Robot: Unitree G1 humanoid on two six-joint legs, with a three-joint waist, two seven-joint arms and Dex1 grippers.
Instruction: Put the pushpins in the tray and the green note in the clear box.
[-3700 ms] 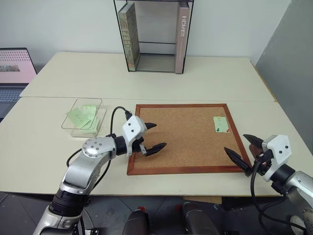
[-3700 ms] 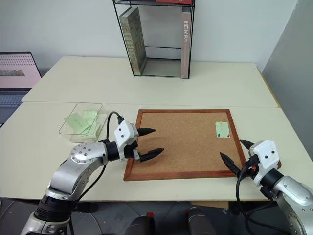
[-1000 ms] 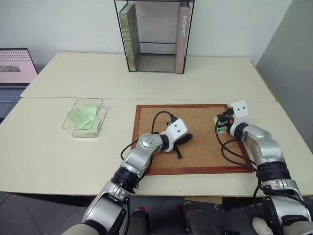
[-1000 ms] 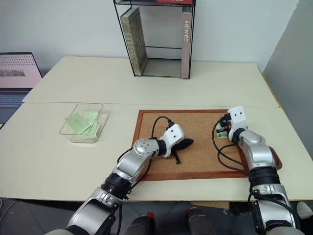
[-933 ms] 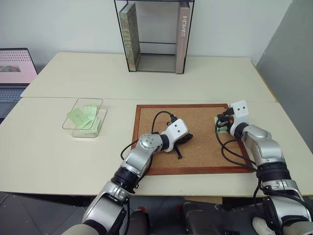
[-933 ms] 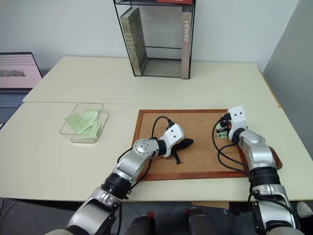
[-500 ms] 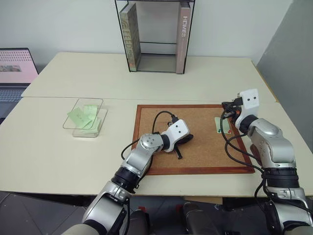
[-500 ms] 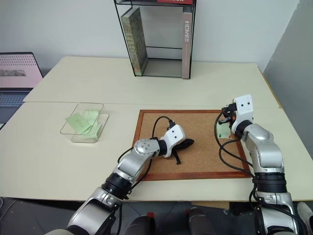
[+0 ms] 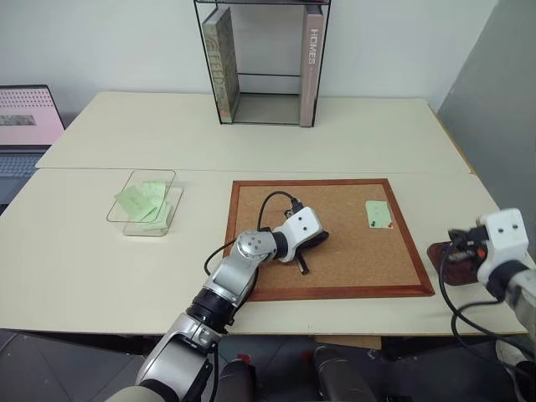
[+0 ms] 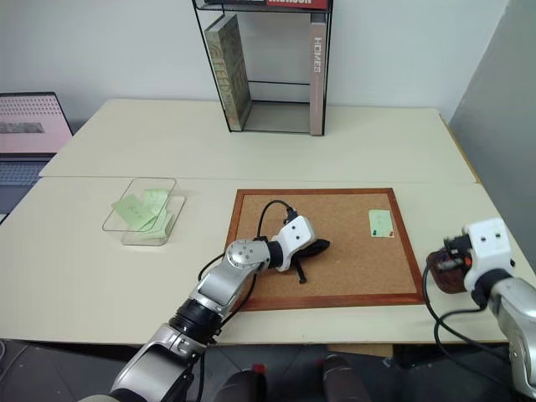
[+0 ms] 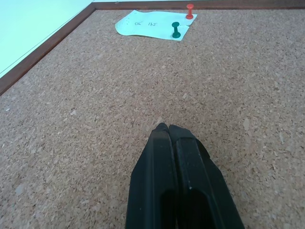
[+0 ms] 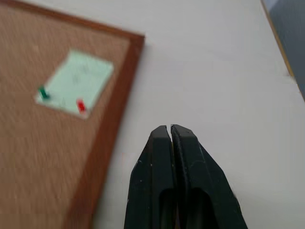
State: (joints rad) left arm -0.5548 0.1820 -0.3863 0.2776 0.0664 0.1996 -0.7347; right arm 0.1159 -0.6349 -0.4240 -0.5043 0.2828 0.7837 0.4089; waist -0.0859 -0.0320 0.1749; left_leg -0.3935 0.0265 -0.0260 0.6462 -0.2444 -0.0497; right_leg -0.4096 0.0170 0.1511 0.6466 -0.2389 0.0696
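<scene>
1. Pale cream worktop (image 9: 126, 251) against a white wall; black wire-framed book stand (image 9: 264, 59) w/ books at top centre, laptop (image 9: 25, 117) at far left edge.
2. Wood-framed corkboard (image 9: 331, 293) lies centre-right of frame.
3. Green note (image 9: 378, 213) sits in the board's upper right corner, pinned by two pushpins at its lower edge: green pushpin (image 11: 176, 29) and red pushpin (image 11: 189, 10), side by side.
4. Clear box (image 9: 144, 201) is left of centre, well apart from the board, w/ a pile of pale green slips (image 9: 142, 197) inside.
5. Dark red-brown tray (image 10: 444, 272) at lower right, just off the board's right edge, partly hidden by the right arm.
6. Left end effector (image 11: 164, 128) clenched, empty, tips on the cork near board centre.
7. Right end effector (image 12: 170, 128) clenched on a pushpin, above bare worktop right of the board frame, near the tray.
</scene>
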